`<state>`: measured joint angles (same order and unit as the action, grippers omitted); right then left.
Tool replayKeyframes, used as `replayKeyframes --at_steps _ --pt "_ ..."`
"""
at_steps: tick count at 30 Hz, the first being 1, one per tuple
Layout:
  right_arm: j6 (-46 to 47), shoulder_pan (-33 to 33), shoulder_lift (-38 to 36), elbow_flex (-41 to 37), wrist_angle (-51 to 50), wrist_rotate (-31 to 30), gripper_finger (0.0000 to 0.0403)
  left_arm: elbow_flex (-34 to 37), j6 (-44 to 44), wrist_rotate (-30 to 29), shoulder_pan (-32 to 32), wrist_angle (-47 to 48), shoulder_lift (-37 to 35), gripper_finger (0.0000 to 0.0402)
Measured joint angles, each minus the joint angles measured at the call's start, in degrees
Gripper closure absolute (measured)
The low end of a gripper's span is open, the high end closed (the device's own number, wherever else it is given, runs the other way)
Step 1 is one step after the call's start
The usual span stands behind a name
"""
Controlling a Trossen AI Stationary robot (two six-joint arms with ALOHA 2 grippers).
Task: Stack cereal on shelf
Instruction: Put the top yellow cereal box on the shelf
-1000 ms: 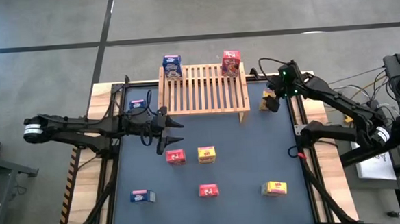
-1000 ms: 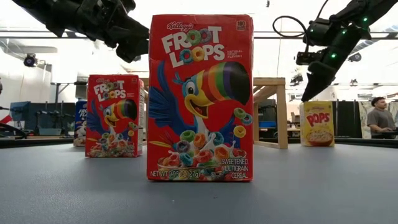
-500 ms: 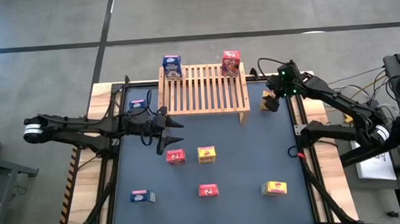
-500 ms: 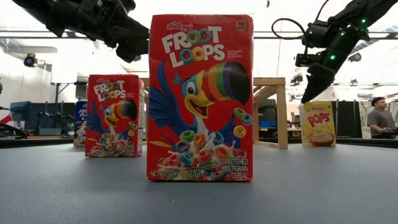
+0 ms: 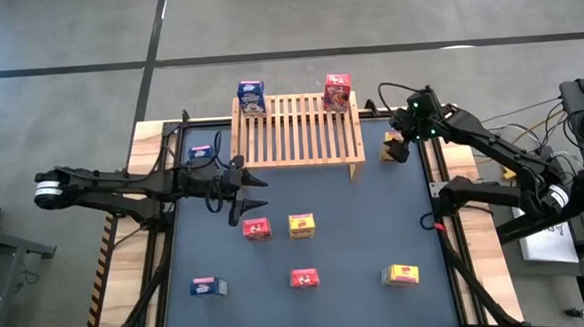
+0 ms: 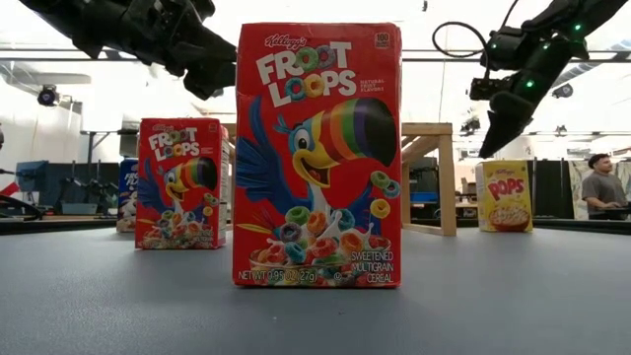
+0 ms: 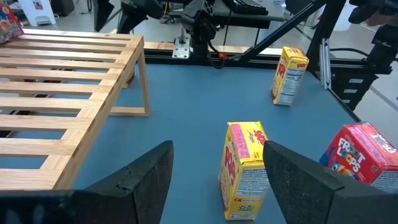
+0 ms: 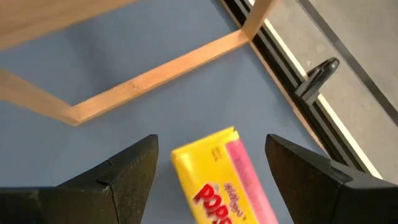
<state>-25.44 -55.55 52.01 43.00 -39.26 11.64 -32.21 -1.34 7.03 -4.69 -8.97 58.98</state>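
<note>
right gripper (image 5: 395, 148): fingers spread wide, empty, straddling above upright yellow cardboard cereal box (image 8: 219, 171) | box: on table just beside light wooden slatted shelf (image 5: 296, 129) | left gripper (image 5: 251, 192): wide apart, empty, above red cardboard cereal box (image 5: 257, 228) | shelf top: blue box (image 5: 251, 96), red box (image 5: 337, 90)

Grey floor (image 5: 295, 23) around table, dark seam lines crossing it. Table (image 5: 324, 197): dark blue top, light wood edge, black rails. Low view: bright ceiling lights (image 6: 444, 89), dark workbenches with equipment (image 6: 69, 187) behind, person (image 6: 599, 182) seated far back. Cables and grey stand (image 5: 580, 108) beside table.
</note>
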Motion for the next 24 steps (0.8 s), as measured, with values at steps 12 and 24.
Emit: replayKeyframes --at_steps 12,24 --pt "-6.12 0.0 -0.15 0.0 -4.13 -5.23 0.0117 0.11 0.0 0.0 0.0 0.04 -0.02 0.0169" --pt "-5.83 0.0 1.79 -0.37 -4.66 -6.82 0.0117 0.11 0.83 0.0 0.0 0.04 -0.01 0.0169"
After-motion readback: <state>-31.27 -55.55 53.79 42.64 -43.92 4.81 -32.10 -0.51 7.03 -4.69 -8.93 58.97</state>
